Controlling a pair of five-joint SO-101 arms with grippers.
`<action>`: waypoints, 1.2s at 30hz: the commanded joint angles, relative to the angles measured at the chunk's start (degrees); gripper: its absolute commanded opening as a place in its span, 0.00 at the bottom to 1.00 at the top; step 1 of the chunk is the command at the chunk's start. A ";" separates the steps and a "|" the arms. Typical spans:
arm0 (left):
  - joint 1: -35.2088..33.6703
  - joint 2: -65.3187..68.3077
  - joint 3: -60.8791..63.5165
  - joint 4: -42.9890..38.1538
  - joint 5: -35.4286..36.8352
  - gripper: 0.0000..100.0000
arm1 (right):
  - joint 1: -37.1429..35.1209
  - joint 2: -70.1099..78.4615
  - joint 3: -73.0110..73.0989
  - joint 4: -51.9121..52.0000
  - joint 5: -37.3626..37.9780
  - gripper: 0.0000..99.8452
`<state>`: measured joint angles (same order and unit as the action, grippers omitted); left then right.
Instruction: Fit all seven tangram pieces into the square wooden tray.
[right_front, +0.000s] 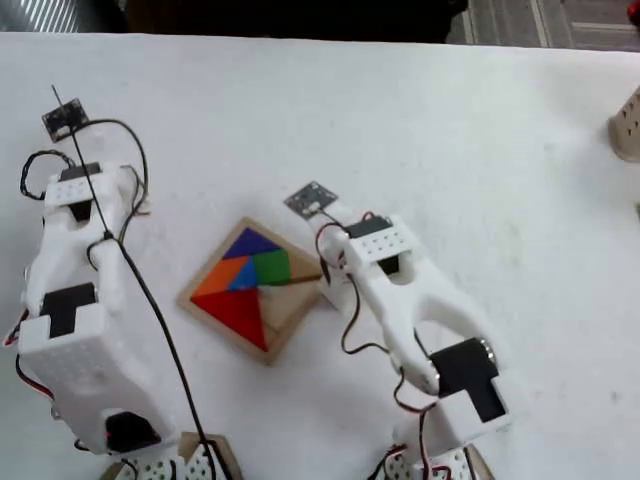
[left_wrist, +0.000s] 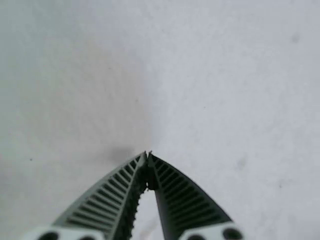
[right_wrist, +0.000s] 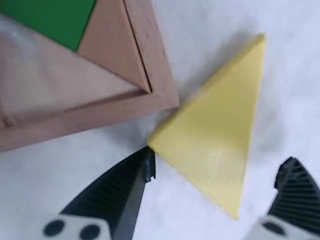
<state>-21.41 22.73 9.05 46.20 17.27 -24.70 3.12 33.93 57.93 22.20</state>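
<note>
Right wrist view gives you the yellow triangle (right_wrist: 215, 125) lying flat on the white tabletop (right_wrist: 290, 75), just outside a corner of the wooden tray (right_wrist: 159, 75). Your right hand (right_wrist: 218, 170) has its fingers spread on either side of the triangle, gripping nothing. Inside the tray, a green piece (right_wrist: 50, 20) borders bare wood. Your left hand (left_wrist: 148, 156) is pinched together, empty, over bare tabletop. From above, the tray lies between your two arms and holds a red piece (right_front: 240, 315).

Flanking tray (right_front: 190, 297): left arm (right_front: 75, 290), right arm (right_front: 420, 300); yellow triangle (right_wrist: 215, 130) just beside its corner; open table (right_front: 450, 120) beyond.
</note>
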 joint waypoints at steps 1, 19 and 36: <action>0.84 -0.48 -3.25 0.35 -0.70 0.02 | -0.04 2.77 -5.80 -0.13 0.44 0.36; 0.75 -0.48 -3.25 0.44 -0.70 0.02 | 0.40 13.67 -17.05 9.54 -1.49 0.12; 0.84 -0.48 -3.25 0.26 -0.70 0.02 | 13.14 2.24 -9.49 6.29 -2.90 0.12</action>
<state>-21.41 22.73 9.05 46.20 17.27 -17.93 12.09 21.19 66.90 20.18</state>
